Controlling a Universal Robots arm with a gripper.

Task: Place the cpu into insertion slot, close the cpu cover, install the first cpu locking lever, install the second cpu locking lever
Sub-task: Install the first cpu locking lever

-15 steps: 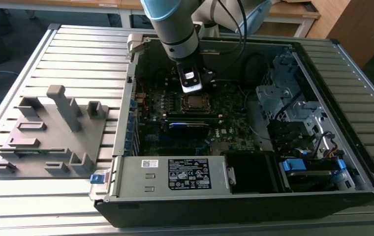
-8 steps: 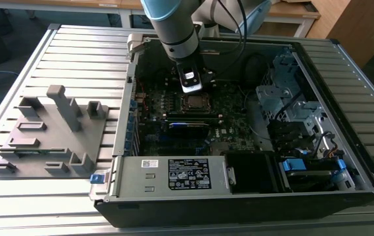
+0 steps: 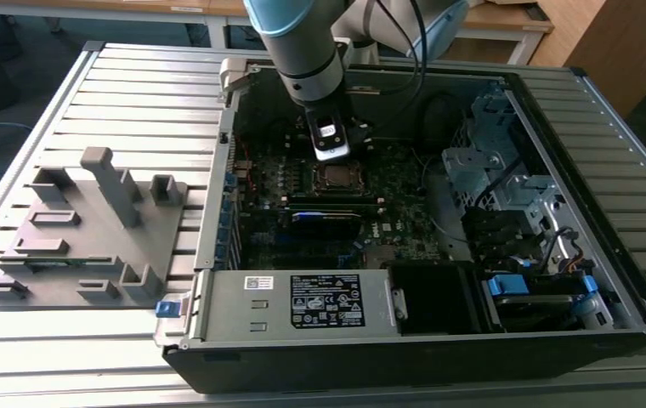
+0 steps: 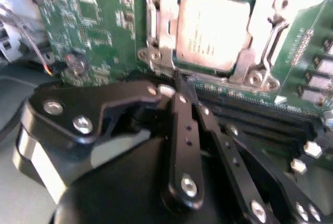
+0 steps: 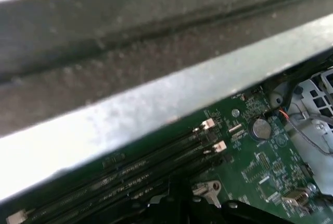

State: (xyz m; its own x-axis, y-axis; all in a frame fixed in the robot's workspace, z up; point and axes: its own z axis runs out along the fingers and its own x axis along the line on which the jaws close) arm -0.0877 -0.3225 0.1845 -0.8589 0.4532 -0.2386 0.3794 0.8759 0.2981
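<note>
- With the cpu [image 4: 213, 34] seated in the slot [image 4: 183, 57] and the cover [image 4: 263, 5] closed, placement is judged done.
- Levers' state cannot be told; gripper [image 4: 174, 86], fingers pressed together, is poised beside the socket.

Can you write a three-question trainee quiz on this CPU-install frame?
1. True or false: in the second wrist view, the cpu sits in the insertion slot with the cpu cover closed over it.
2. In the exterior view, what does the gripper hang over? A) the grey fixture tray B) the socket area C) the power supply
3. What long black parts lie next to the socket in the second wrist view?

Key: 1 true; 2 B; 3 memory slots.
</note>
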